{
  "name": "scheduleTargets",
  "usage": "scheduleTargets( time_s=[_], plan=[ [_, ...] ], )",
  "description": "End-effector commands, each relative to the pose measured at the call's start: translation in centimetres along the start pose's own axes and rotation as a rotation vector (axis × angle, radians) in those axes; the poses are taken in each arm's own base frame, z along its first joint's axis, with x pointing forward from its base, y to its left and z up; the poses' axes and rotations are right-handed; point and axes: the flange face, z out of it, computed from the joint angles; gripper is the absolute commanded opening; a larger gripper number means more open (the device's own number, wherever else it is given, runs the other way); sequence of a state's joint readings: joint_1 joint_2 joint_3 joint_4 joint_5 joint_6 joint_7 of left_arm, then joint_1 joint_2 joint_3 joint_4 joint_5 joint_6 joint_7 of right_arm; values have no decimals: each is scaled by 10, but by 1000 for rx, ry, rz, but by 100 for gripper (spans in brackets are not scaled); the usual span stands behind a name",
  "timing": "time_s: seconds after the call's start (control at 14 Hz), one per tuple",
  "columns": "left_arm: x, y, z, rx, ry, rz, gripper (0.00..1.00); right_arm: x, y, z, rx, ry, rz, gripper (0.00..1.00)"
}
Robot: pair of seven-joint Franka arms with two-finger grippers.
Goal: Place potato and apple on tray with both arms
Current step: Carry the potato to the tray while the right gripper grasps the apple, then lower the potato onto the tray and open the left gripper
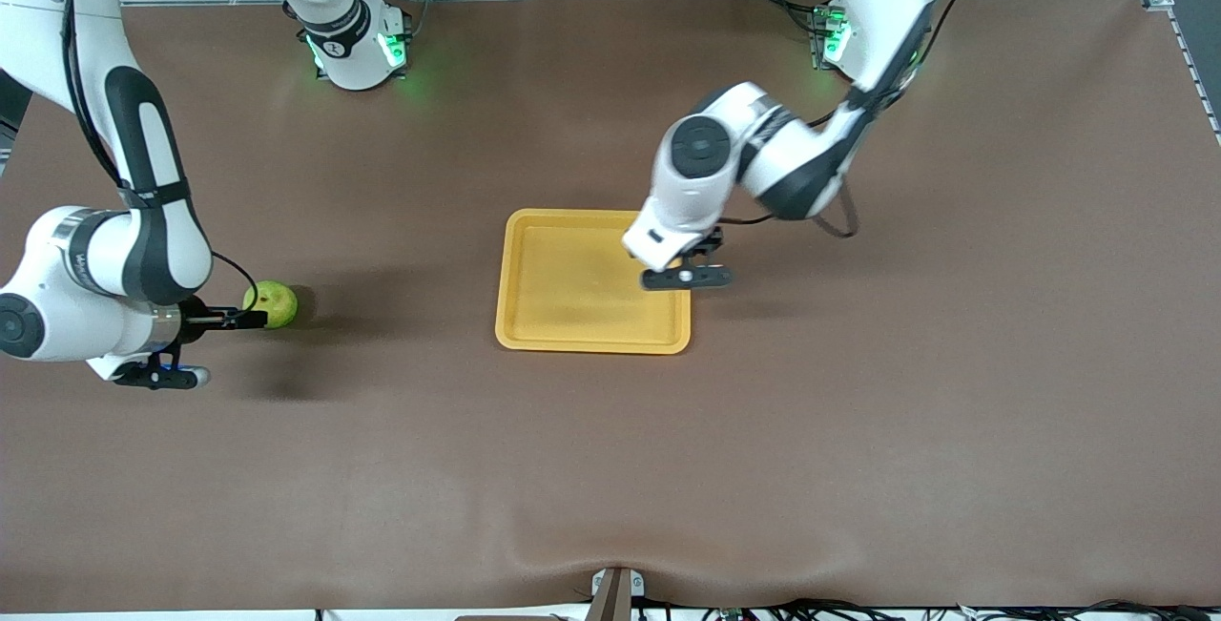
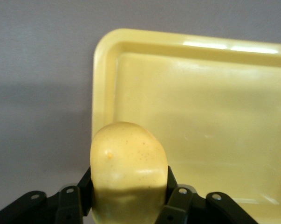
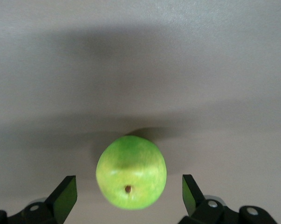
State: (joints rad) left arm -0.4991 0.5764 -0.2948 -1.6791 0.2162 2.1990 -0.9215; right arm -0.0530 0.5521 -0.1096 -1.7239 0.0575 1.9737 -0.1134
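Note:
The yellow-orange tray [image 1: 572,289] lies flat in the middle of the table. My left gripper [image 1: 683,268] hangs over the tray's rim at the left arm's end, shut on the pale-yellow potato [image 2: 128,163]; in the left wrist view the black fingers [image 2: 174,183] press both its sides, with the tray [image 2: 103,60] below. The arm hides the potato in the front view. The green apple [image 1: 272,303] rests on the table toward the right arm's end. My right gripper [image 1: 246,317] is open above and just short of the apple [image 3: 131,171], not yet around it.
A brown cover spreads over the whole table [image 1: 858,430]. Both arm bases [image 1: 358,49] glow green along the table's edge farthest from the front camera. A small bracket [image 1: 615,588] sits at the nearest edge.

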Motion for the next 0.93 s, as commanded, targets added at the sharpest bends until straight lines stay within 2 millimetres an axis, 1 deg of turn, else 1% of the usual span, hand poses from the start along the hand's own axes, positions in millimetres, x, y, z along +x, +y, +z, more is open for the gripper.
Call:
scheduleTargets(
  time_s=[0.0, 0.07, 0.14, 0.21, 0.29, 0.43, 0.57, 0.64, 0.71, 0.79, 0.86],
  plan=[
    [8, 16, 38, 54, 12, -11, 0, -8, 2, 23, 12, 13, -7, 100],
    [11, 19, 46, 51, 6, -15, 0, -10, 0, 30, 12, 7, -9, 100],
    [13, 22, 50, 49, 7, -12, 0, -12, -3, 35, 10, 2, -14, 100],
    [12, 23, 51, 54, 11, -4, 0, -12, -5, 35, 10, 1, -17, 100],
    [15, 22, 51, 61, 32, 14, 2, -13, -5, 36, 12, -4, -15, 100],
    [18, 21, 54, 92, 85, 55, 6, -17, -4, 46, 16, -8, -10, 100],
    [19, 22, 59, 100, 93, 67, 8, -19, -3, 51, 16, -8, -7, 100],
    [22, 24, 59, 96, 96, 62, 16, -21, -3, 55, 16, -14, -7, 100],
    [24, 25, 57, 88, 95, 53, 51, -24, -3, 60, 17, -21, -6, 100],
    [24, 25, 59, 88, 95, 37, 100, -24, -3, 61, 17, -20, -7, 100],
    [24, 25, 58, 87, 98, 20, 100, -24, -2, 61, 17, -21, -7, 85]
  ],
)
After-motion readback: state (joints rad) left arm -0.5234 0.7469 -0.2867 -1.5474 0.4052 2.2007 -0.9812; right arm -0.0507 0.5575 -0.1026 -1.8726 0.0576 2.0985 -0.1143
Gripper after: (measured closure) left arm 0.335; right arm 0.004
